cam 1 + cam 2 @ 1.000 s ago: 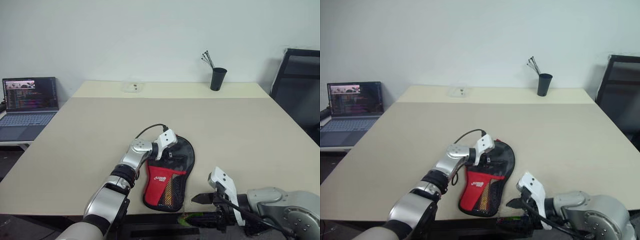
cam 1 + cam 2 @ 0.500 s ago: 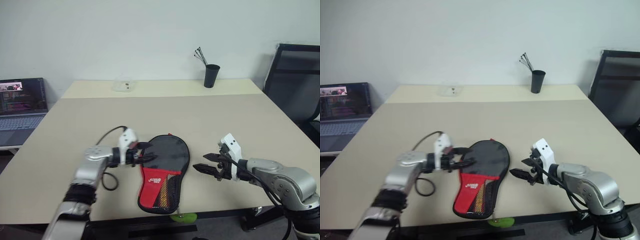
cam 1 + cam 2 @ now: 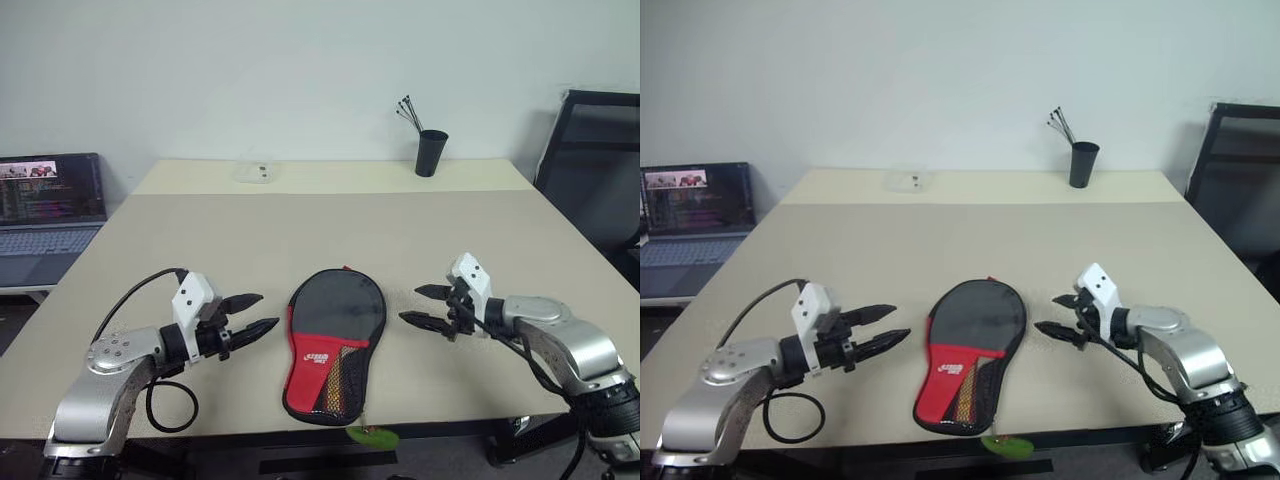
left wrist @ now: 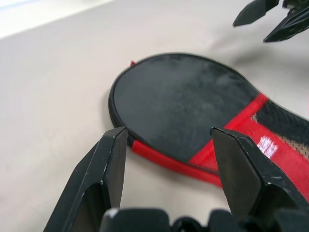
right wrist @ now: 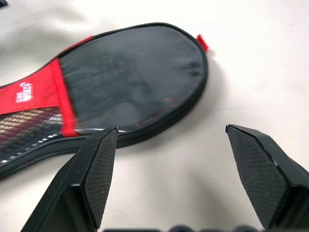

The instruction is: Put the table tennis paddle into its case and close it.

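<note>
Black fabric on top and red below, the case (image 3: 333,345) lies flat near the front edge of the beige table (image 3: 300,230), its round end pointing away from the robot and its narrow red end with the mesh pocket and white logo toward the table's edge. A lime-green tag (image 3: 371,436) hangs just past that edge. The case looks closed along its rim, and the paddle itself cannot be seen in any view.

The left gripper (image 3: 256,313) hovers just beside the case on its left, apart from it, with its two black fingers spread and nothing between them. In the left wrist view the round black end of the case lies beyond the gap of the fingers (image 4: 106,169). The right gripper (image 3: 422,305) hovers on the other side of the case, also apart from it, its fingers spread wide and empty. Both grippers point inward, toward each other across the case.

A black cup (image 3: 431,153) with thin sticks stands at the far side of the table, and a small clear dish (image 3: 258,173) sits near the far left. An open laptop (image 3: 45,215) rests on a lower surface to the left, and a black chair (image 3: 590,160) stands at the right.
</note>
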Motion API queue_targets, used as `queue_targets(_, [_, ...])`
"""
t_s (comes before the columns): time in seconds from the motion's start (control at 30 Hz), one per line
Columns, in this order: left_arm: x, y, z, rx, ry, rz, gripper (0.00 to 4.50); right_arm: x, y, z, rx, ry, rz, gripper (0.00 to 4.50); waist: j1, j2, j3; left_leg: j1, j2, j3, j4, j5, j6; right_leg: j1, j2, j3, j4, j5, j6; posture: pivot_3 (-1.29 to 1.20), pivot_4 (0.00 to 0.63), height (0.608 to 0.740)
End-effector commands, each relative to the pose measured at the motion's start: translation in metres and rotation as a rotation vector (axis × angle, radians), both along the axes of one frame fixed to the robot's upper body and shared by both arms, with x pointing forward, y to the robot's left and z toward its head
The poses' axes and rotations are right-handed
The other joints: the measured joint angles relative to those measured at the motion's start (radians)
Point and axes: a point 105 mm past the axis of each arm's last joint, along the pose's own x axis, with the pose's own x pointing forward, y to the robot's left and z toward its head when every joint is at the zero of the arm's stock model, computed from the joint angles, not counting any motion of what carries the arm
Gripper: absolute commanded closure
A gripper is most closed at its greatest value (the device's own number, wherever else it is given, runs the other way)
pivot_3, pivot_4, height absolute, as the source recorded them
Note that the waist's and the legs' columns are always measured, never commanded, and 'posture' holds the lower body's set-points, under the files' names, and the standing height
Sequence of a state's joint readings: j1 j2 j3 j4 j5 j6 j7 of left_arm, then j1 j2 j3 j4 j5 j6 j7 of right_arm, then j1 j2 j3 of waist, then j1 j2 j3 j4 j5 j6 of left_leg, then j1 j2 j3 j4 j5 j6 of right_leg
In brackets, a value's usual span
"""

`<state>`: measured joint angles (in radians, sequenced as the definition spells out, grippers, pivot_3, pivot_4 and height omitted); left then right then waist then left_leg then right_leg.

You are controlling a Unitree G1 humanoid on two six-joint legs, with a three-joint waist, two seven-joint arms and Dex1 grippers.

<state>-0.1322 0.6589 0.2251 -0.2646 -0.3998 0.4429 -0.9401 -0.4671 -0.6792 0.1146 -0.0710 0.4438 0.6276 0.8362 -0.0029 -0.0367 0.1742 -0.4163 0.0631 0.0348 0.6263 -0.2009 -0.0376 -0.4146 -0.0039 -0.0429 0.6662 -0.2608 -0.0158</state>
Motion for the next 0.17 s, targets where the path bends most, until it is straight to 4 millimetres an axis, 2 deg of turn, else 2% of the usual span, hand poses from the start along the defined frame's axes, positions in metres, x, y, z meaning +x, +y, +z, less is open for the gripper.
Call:
queue_targets(0.03, [0.0,-0.001,0.007,-0.002,-0.042,0.013,1.52,0.008,-0.01,0.023,0.015,-0.084,-0.036,0.61,0.001,0.0,0.0,0.0,0.0,0.0,0.0,0.0,0.0,0.0,0.0,0.0,0.0,0.0,0.0,0.0,0.15,0.74])
queue_targets(0.17, [0.004,-0.004,0.007,-0.011,-0.07,0.036,1.52,0.011,-0.022,0.025,-0.019,-0.073,-0.075,0.61,0.002,0.0,0.0,0.0,0.001,0.0,-0.001,0.0,0.0,0.0,0.001,0.0,0.0,0.0,-0.001,0.0,0.15,0.74])
